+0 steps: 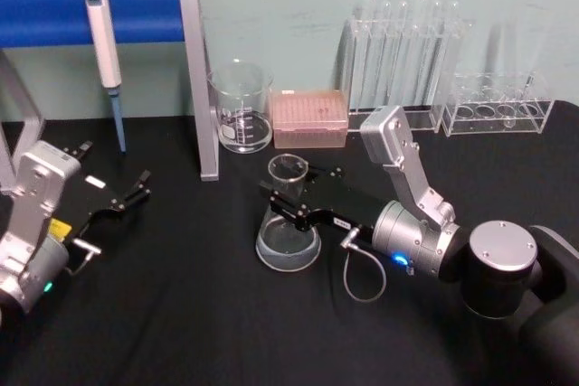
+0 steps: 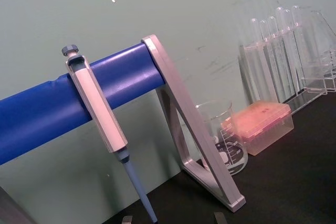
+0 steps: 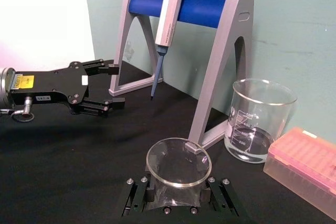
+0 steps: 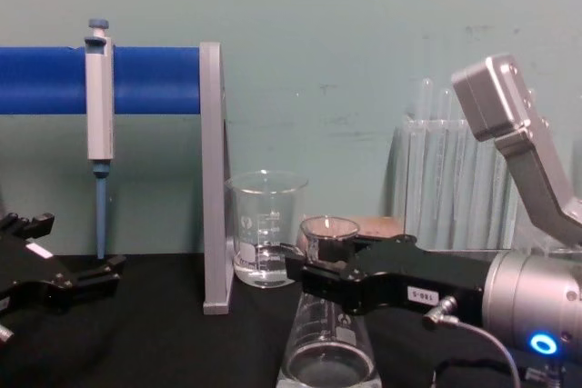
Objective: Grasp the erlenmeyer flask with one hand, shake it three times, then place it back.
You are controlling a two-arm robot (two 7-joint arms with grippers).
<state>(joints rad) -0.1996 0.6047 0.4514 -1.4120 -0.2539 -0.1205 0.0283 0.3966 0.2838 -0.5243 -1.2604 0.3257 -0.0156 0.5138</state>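
Gripping erlenmeyer flask (image 1: 288, 246) neck | right hand (image 1: 290, 189) pinching it | flask upright mid-tabletop (image 1: 181, 314) | left gripper (image 3: 116, 85) spread, left edge

The black hand (image 1: 291, 185) has a silver wrist (image 1: 409, 240), blue light (image 1: 399, 260) and looped grey cable (image 1: 364, 288); the left gripper (image 1: 142, 185), a yellow sticker (image 1: 60, 229).

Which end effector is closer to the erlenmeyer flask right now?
Right. The right end effector is closed on the erlenmeyer flask at its neck. The left end effector sits open, well off to the flask's left and apart from it.
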